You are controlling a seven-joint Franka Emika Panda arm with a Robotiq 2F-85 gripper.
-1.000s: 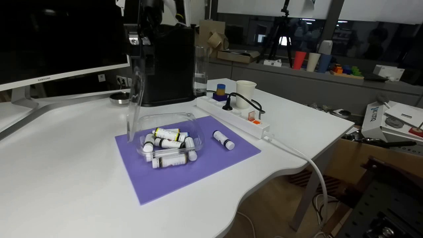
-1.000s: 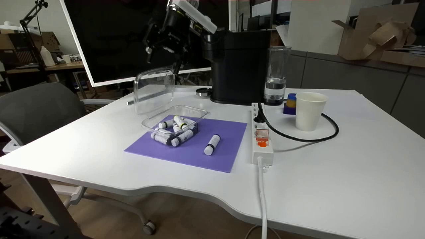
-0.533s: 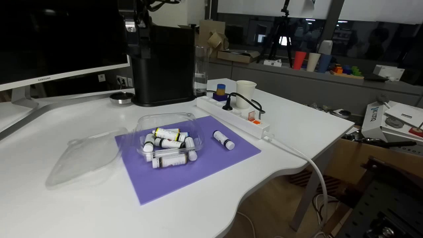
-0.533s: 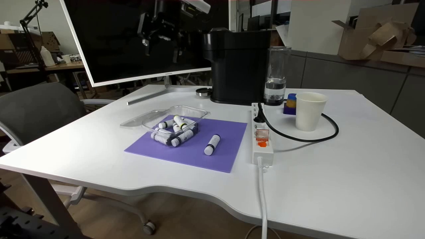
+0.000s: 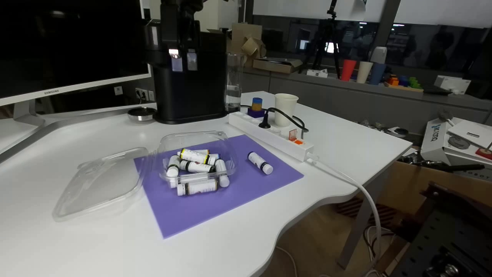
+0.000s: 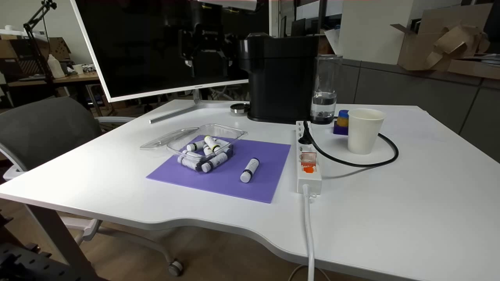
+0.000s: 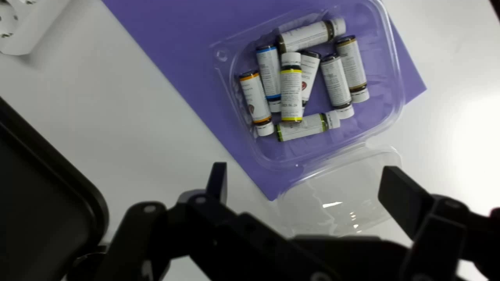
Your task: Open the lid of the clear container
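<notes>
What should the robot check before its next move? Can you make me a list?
1. Thin, clear plastic lid off the shallow, clear plastic container: ok, open beside it.
2. Black two-fingered gripper holding nothing: ok, its jaws are apart.
3. Every small white-labelled bottle inside the container: not ok, a loose white-capped bottle lies on the flat purple mat.
4. Lid lying level on the smooth white table: cannot tell.
5. Room between gripper and tall black box: cannot tell how much.
</notes>
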